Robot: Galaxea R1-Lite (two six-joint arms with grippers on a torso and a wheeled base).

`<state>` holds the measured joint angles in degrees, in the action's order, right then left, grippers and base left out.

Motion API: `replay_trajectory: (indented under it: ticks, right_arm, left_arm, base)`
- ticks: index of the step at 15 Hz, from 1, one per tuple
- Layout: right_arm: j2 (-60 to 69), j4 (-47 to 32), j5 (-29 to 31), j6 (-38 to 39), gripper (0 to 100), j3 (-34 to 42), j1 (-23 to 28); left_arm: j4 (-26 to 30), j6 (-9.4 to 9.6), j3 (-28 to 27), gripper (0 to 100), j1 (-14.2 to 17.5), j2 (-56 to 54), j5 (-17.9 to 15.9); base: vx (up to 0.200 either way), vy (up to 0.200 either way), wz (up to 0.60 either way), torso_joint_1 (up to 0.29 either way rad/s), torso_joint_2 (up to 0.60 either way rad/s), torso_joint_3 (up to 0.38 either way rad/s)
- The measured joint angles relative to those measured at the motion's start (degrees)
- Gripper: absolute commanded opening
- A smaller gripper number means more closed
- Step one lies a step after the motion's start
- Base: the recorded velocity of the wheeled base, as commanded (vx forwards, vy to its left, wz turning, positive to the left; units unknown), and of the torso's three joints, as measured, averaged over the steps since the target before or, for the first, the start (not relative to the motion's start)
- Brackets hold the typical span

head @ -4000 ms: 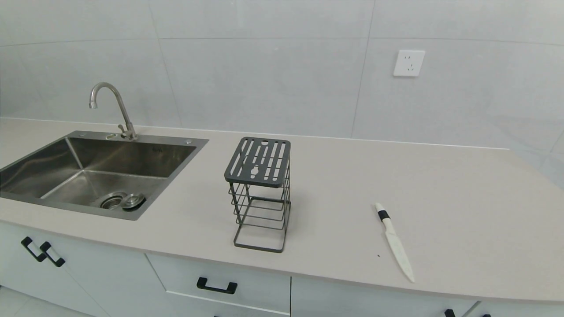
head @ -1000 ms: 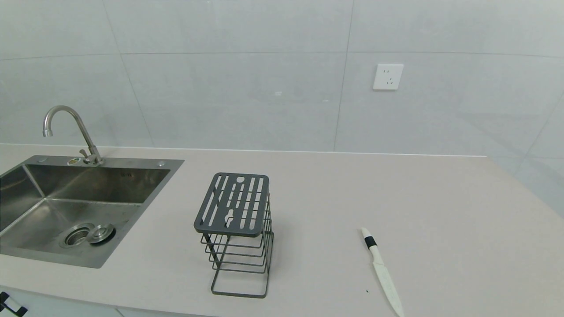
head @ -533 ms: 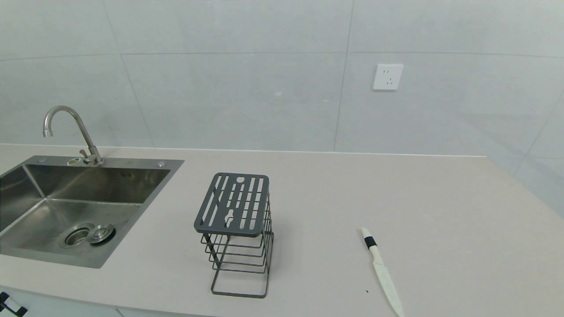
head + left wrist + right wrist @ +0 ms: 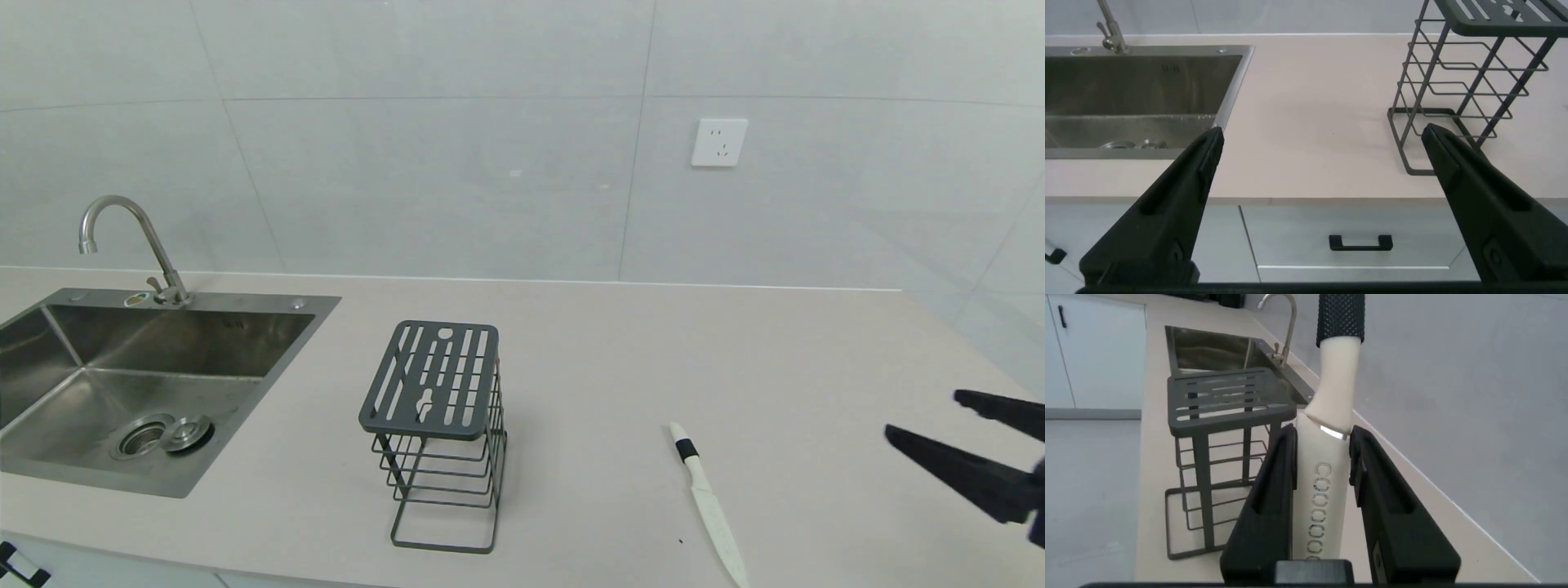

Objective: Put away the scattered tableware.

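Observation:
A white knife [image 4: 704,494] with a black band on its handle lies flat on the counter near the front edge, to the right of the dark wire rack [image 4: 433,408]. My right gripper [image 4: 924,414] hangs open over the counter's right end, well to the right of the knife and apart from it. In the right wrist view the knife [image 4: 1327,474] shows through the gap of that gripper [image 4: 1323,434], with the rack [image 4: 1221,416] beyond. My left gripper [image 4: 1321,135] is open in front of the counter edge, holding nothing, with the rack [image 4: 1470,73] off to one side.
A steel sink [image 4: 318,304] with a curved faucet [image 4: 122,237] takes up the counter's left. A wall socket [image 4: 718,143] sits on the tiled wall. A drawer with a black handle [image 4: 1360,242] is below the counter. Bare counter lies between rack and knife.
My right gripper has come into the head view from the right edge within the last half second. The knife and rack have stayed put. The head camera shifted earlier.

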<state>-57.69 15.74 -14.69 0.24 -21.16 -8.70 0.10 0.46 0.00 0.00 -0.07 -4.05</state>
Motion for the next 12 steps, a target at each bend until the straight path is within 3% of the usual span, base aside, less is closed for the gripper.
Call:
replay_trajectory:
  ticks: [3, 7, 12]
  right_arm:
    - [-15.03, 0.95, 0.88, -0.29, 100, -0.39, -5.13]
    - [-29.96, 5.03, 7.8, 0.0, 100, -1.22, -13.81]
    - [-41.02, 5.74, 10.12, 1.43, 100, -5.24, -15.88]
  left_arm:
    - [0.0, -0.02, 0.0, 100, 0.0, 0.0, 0.0]
    - [0.0, -0.02, 0.0, 100, 0.0, 0.0, 0.09]
    - [0.0, 0.05, 0.0, 100, 0.0, 0.0, 0.09]
  base:
    - [0.0, 0.0, 0.0, 0.0, 0.0, 0.0]
    - [0.0, 0.0, 0.0, 0.0, 0.0, 0.0]
    - [0.0, 0.0, 0.0, 0.0, 0.0, 0.0]
